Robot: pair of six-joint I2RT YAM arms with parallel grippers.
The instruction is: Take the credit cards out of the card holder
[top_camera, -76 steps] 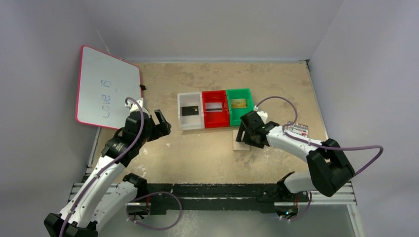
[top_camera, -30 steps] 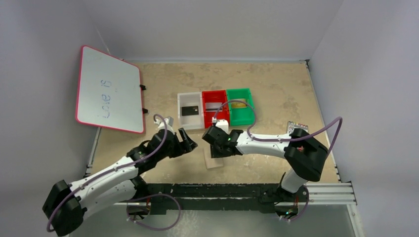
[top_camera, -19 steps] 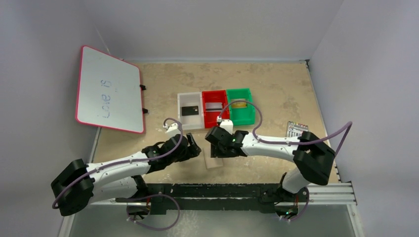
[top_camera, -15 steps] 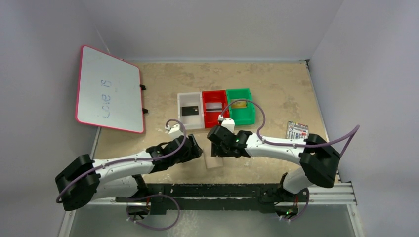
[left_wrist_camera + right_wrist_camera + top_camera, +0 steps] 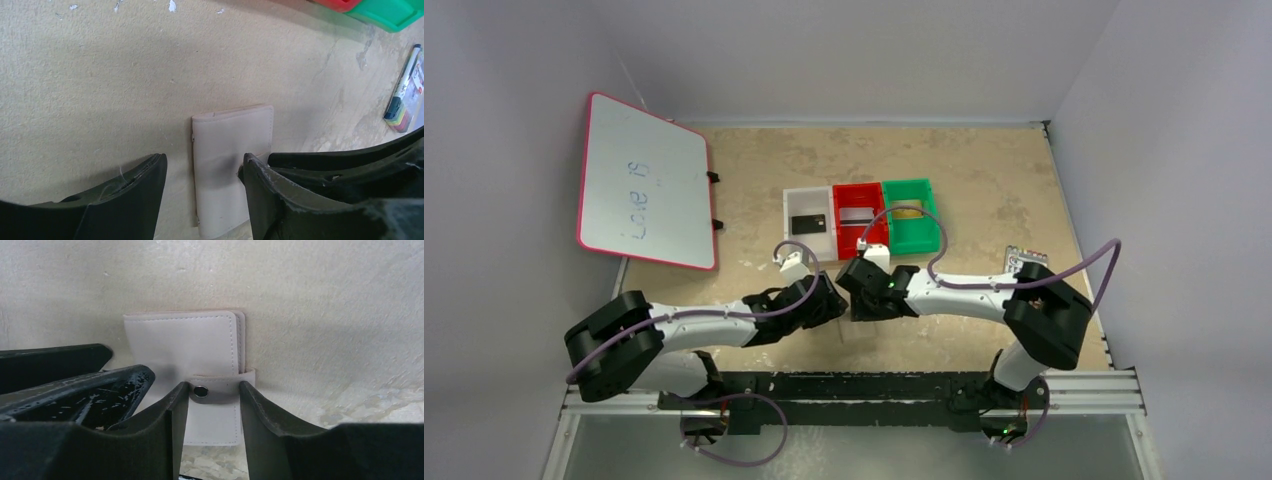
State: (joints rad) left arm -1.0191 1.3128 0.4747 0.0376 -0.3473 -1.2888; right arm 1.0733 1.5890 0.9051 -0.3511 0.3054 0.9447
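Observation:
The card holder [image 5: 225, 150] lies shut on the table, a pale folder with a snap strap [image 5: 220, 388] across its edge. In the top view both grippers cover most of it. My left gripper [image 5: 203, 160] is open low over it, the left finger apart from the holder and the right finger at its right edge. My right gripper [image 5: 213, 387] is open, its fingertips on either side of the snap strap. Any cards inside the holder are hidden. Three credit cards lie in the bins: black [image 5: 808, 223], silvery [image 5: 856, 214] and gold [image 5: 908, 210].
White [image 5: 790, 240], red [image 5: 864, 246] and green [image 5: 914, 243] bins stand in a row just behind the grippers. A marker pack [image 5: 1024, 262] lies at the right, and a pink-framed whiteboard [image 5: 642, 183] leans at the back left. The two grippers nearly touch.
The right gripper carried the card holder from the right to the table's middle and stays on it. The left arm stretched right until its gripper reached the holder, its jaws narrowing.

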